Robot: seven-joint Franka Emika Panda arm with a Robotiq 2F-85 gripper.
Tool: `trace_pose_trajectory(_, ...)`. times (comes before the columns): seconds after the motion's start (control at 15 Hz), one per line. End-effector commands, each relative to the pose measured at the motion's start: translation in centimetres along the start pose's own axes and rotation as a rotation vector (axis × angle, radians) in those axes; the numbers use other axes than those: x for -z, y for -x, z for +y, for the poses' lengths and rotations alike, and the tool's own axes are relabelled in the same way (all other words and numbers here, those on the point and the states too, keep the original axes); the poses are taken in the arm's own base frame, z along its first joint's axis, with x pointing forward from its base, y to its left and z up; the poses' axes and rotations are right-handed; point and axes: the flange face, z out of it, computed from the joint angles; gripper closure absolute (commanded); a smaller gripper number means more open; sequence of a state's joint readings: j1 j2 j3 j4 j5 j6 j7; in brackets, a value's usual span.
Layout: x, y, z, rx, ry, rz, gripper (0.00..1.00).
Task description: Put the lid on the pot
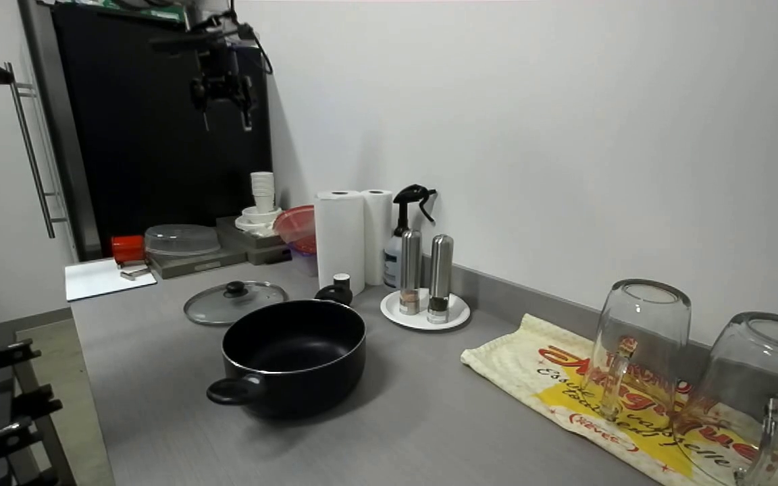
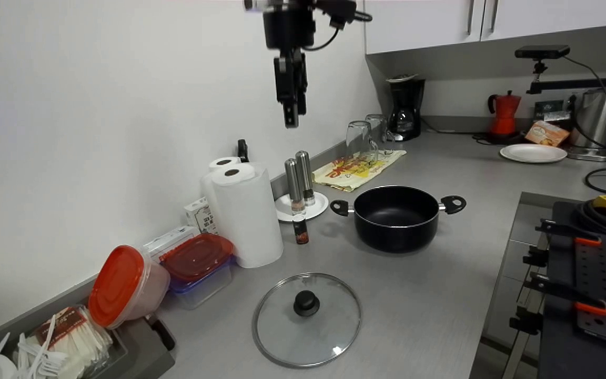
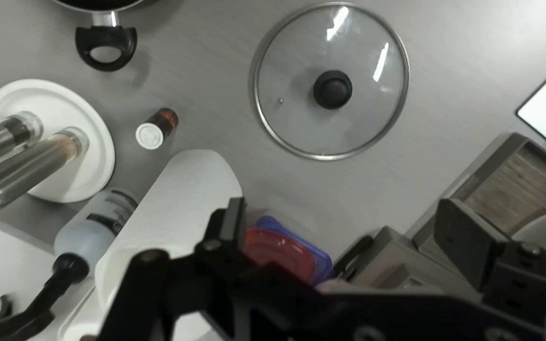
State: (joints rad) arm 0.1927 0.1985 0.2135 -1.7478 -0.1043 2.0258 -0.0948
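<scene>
In an exterior view your gripper (image 1: 227, 123) hangs well above the counter (image 1: 152, 378), prob. to clear the paper rolls (image 1: 343, 243) by its wall edge; the pot (image 1: 294, 368) sits uncovered, btwn wall edge & front edge. In an exterior view the lid (image 2: 329, 326) lies flat near the pot, apart from it, knob (image 2: 306, 303) up, which should give you an easy pinch. Wrist cam: fingers (image 3: 465, 241) spread wide, nothing btwn them, prob. set for that knob.

You have, in an exterior view, on counter (image 2: 429, 316): lid (image 2: 308, 323), before pot (image 2: 396, 236); shakers (image 2: 293, 181), on plate (image 2: 320, 205), left of pot; mugs (image 2: 358, 141), on cloth (image 2: 341, 178), behind it.
</scene>
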Motion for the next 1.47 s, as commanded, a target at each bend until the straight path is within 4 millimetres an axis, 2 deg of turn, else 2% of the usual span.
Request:
trace_pose_trajectory(0.0,-6.0,-1.1,-1.0,0.046,-0.017,-0.120,0.00)
trace_pose_trajectory(0.2,-10.4,-0.1,-2.7,0.072,-0.038,-0.218,0.00)
trace_pose_trajectory(0.53,-18.4,3.4,-6.2,0.174,-0.003,-0.425,0.00)
trace_pose_trajectory(0.73,-22.0,3.5,-8.0,0.195,0.013,-0.463,0.00)
trace_pose_trajectory(0.87,-22.6,1.7,-9.2,0.169,0.015,-0.403,0.00)
trace_pose_trajectory(0.93,-22.2,0.1,-9.7,0.129,0.016,-0.325,0.00)
trace_pose_trajectory(1.13,-21.4,-2.9,-10.6,0.050,0.031,-0.166,0.00)
trace_pose_trajectory(1.27,-21.4,-4.1,-10.8,0.003,0.050,-0.077,0.00)
trace_pose_trajectory(1.4,-22.8,-4.2,-10.3,-0.047,0.069,-0.040,0.00)
